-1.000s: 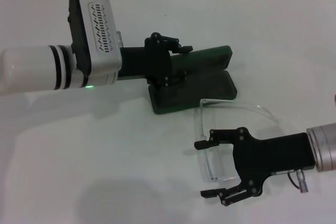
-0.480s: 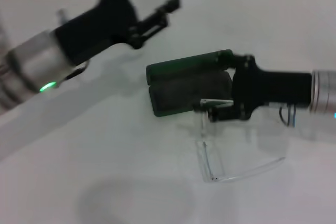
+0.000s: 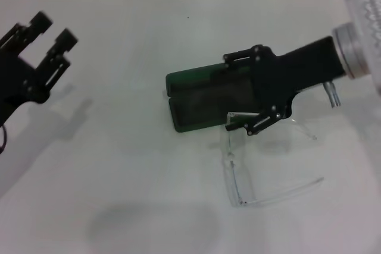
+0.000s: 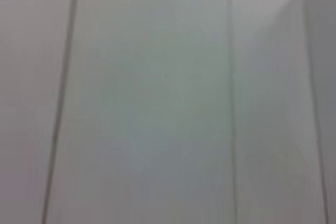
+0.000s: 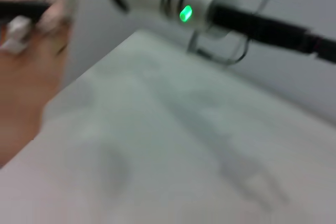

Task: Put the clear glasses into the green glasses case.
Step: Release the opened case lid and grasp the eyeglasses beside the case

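Right gripper [image 3: 241,93] spread open over green glasses case [image 3: 196,100]; clear glasses [image 3: 256,162] just beside, toward robot. Left gripper [image 3: 46,31] open, far off.

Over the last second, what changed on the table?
The left gripper left the green glasses case and pulled back to the robot's far left, open. The right gripper swung up from beside the clear glasses to over the case, open. The glasses stayed in place on the table. The case stayed open, unmoved.
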You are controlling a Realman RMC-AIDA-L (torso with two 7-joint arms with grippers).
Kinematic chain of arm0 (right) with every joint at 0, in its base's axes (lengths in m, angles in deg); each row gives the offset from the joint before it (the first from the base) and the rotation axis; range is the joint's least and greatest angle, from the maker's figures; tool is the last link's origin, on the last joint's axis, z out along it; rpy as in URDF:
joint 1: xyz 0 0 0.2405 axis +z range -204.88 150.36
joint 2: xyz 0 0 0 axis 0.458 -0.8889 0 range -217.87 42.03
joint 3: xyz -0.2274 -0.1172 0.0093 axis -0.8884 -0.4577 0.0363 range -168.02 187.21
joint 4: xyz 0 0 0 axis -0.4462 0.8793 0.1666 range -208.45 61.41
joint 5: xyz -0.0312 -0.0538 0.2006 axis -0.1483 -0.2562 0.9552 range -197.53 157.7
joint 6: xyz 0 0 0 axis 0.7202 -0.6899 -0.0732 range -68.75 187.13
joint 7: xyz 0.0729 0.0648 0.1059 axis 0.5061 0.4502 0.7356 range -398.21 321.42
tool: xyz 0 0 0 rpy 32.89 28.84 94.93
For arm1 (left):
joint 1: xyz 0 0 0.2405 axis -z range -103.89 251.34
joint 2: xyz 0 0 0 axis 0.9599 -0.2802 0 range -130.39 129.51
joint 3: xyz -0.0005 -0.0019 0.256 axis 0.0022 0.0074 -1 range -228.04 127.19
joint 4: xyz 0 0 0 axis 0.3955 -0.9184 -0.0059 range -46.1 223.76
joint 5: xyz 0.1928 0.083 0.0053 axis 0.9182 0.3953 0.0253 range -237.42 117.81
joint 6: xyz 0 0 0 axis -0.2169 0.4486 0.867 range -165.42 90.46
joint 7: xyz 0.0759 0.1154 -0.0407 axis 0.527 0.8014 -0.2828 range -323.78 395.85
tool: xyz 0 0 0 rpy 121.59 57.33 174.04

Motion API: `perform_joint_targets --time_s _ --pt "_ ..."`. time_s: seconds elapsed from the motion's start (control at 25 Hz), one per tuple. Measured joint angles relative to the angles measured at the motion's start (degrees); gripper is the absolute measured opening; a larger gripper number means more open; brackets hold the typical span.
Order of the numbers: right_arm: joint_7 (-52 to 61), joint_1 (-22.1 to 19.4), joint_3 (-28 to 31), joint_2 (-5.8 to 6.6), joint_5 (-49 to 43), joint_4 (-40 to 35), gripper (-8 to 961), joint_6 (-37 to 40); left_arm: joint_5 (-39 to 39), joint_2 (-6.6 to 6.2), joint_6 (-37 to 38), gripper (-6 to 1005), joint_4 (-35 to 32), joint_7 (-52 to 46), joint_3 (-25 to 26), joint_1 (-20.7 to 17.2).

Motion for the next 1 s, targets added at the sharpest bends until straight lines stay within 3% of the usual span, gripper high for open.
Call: perform_joint_targets --time_s 0.24,0.44,0.68,0.72,1.0 --pt "2.84 10.76 -0.63 -2.33 -14.31 -0.87 844 6.39 -0.29 -0.23 0.26 526 5.58 0.67 1.93 -0.21" --pt "1.92 15.84 -5.37 -2.51 -19.38 -0.75 844 7.66 -0.60 0.74 0.11 526 8.55 0.82 3.81 -0.03" --pt "-1.36 17.67 -10.84 -2.63 -23.32 -0.81 844 8.91 -1.81 1.27 0.11 526 14.59 2.36 4.94 1.91" --pt "-1.54 18.09 -14.16 -2.74 -25.36 -1.06 843 9.10 -1.98 1.29 0.11 526 15.48 2.61 4.98 2.34" --pt "-1.95 16.60 -21.05 -3.00 -27.01 -4.11 842 8.91 -3.60 1.52 0.11 527 18.53 4.90 5.05 3.42"
